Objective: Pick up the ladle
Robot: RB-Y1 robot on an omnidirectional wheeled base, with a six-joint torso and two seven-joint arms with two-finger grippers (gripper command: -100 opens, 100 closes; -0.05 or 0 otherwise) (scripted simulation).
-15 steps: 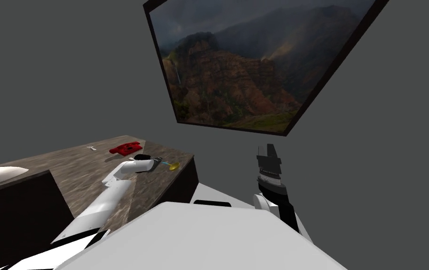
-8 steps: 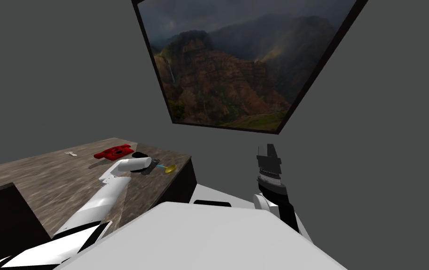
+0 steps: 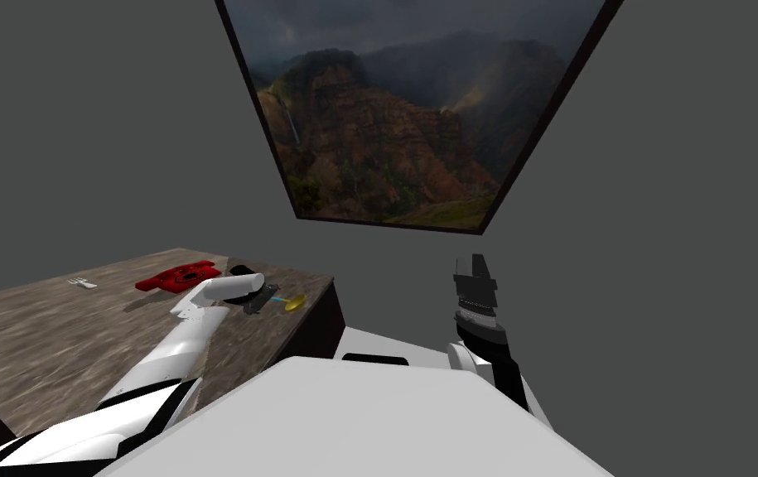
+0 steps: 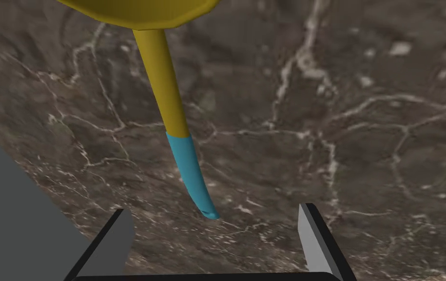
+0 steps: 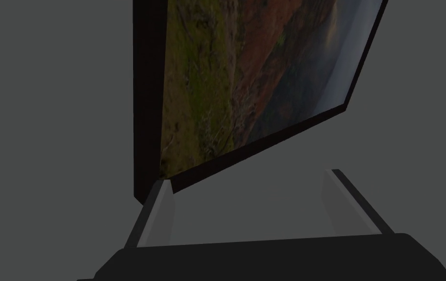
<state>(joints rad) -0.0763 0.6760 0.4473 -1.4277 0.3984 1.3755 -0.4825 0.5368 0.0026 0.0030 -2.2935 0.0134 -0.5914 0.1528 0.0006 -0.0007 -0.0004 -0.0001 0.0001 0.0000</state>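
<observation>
While left fingers [image 4: 313, 234] stand apart, ladle [image 4: 165, 88] ends between them.

One ladle [image 3: 290, 302] — yellow bowl, blue-tipped handle — lies just left of centre in the head view. One red object [image 3: 176, 277] and one small pale item [image 3: 82, 283] sit left of it, three things in all on the one brown marbled counter [image 3: 54, 348]. One framed landscape picture [image 3: 385, 124] fills the upper middle. Two grippers: left gripper [image 4: 213, 209], right gripper [image 5: 249, 176], two fingers [image 5: 156, 214] each.
</observation>
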